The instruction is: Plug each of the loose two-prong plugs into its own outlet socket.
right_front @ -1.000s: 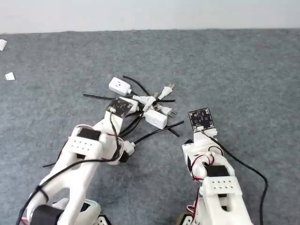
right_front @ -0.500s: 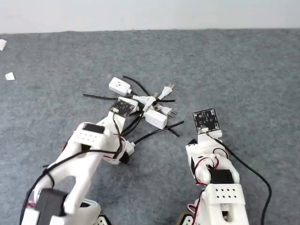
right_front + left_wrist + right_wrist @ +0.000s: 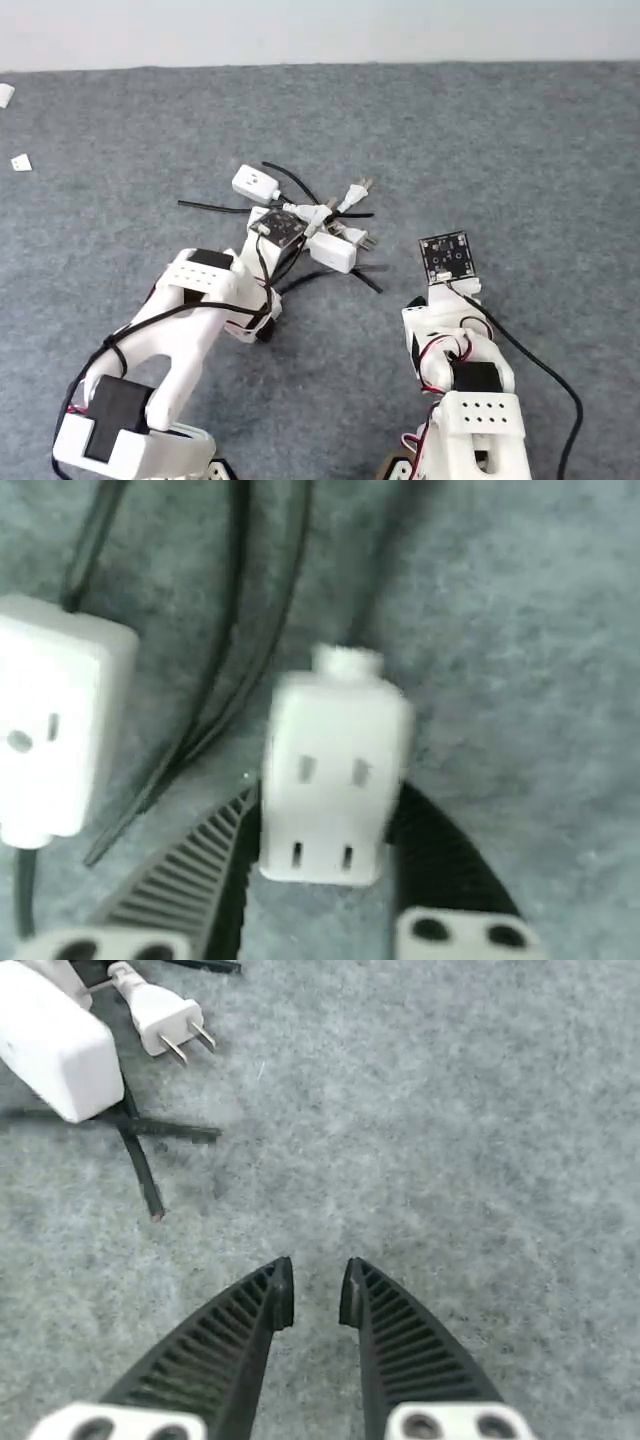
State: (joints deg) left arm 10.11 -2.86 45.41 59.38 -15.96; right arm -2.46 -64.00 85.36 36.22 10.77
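1. Left gripper (image 3: 325,805) is closing on a white socket (image 3: 335,750), a finger on each side, slots facing the camera.
2. A second socket (image 3: 55,730) lies just beside it, black cords (image 3: 238,580) between them.
3. Right gripper (image 3: 315,1295) hangs over bare grey carpet (image 3: 450,1110), tips slightly apart, nothing in it.
4. A loose plug (image 3: 160,1010) lies farther out, next to a white block (image 3: 50,1050).

Soft, even overhead light, faint shadows
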